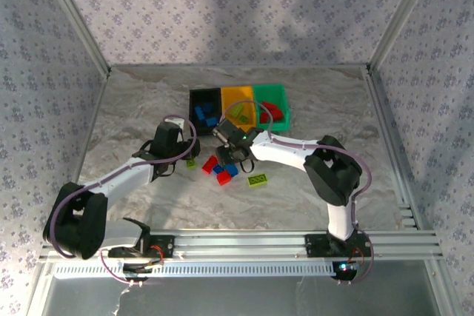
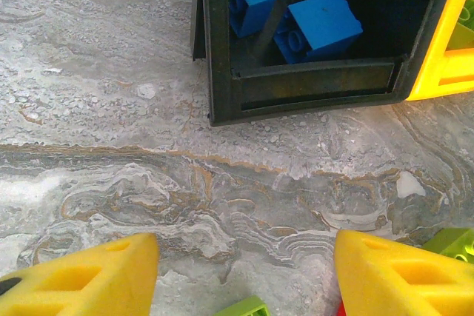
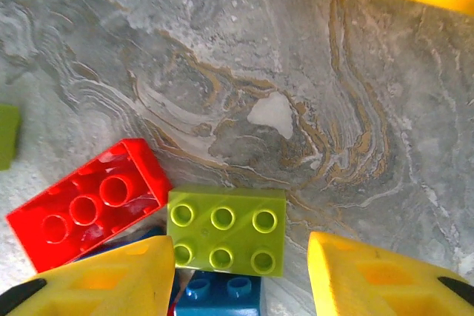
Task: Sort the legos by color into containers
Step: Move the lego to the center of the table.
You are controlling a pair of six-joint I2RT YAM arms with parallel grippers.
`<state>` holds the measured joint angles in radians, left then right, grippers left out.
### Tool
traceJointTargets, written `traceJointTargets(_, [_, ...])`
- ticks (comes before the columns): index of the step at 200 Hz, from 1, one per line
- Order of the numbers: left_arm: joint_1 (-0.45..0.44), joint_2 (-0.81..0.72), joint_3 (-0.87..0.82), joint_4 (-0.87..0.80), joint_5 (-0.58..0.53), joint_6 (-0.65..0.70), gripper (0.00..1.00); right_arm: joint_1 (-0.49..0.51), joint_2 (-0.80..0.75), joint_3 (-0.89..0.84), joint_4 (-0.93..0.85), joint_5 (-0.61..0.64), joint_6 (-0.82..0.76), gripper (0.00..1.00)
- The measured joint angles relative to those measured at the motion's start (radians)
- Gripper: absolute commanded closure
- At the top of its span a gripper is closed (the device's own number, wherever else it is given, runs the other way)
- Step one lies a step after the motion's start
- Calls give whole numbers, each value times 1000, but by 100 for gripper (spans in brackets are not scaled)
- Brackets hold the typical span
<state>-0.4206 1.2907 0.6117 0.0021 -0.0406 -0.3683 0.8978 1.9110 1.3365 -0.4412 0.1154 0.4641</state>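
Right hand (image 3: 238,248) was half open and held nothing. A yellow-green brick (image 3: 226,231) lay flat on the desk (image 3: 311,79) between its yellow fingers (image 3: 378,275) (whether a finger touched it, I cannot tell). A red brick (image 3: 89,209) lay just beside this brick, and a blue brick (image 3: 218,294) was right below it in the wrist view. Left hand (image 2: 246,246) was open too and empty, over bare desk, with the black bin (image 2: 311,90) in front of it. Blue bricks (image 2: 326,24) lay inside that bin. From above, the three bins stood in one row at the far middle of the desk: black bin, orange bin (image 1: 238,95), green bin (image 1: 281,98). Red bricks (image 1: 272,111) were in the green bin. A lone brick (image 1: 257,180), yellow-green, lay apart near the right arm.
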Motion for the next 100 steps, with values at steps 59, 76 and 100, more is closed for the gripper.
traceJointTargets(59, [0, 0, 0, 0, 0, 0, 37, -2, 40, 13, -16, 2, 4, 49])
traceJointTargets(76, [0, 0, 0, 0, 1, 0, 37, -7, 40, 13, -20, 3, 12, 49])
traceJointTargets(100, [0, 0, 0, 0, 1, 0, 37, -26, 38, 7, -24, 8, 27, 49])
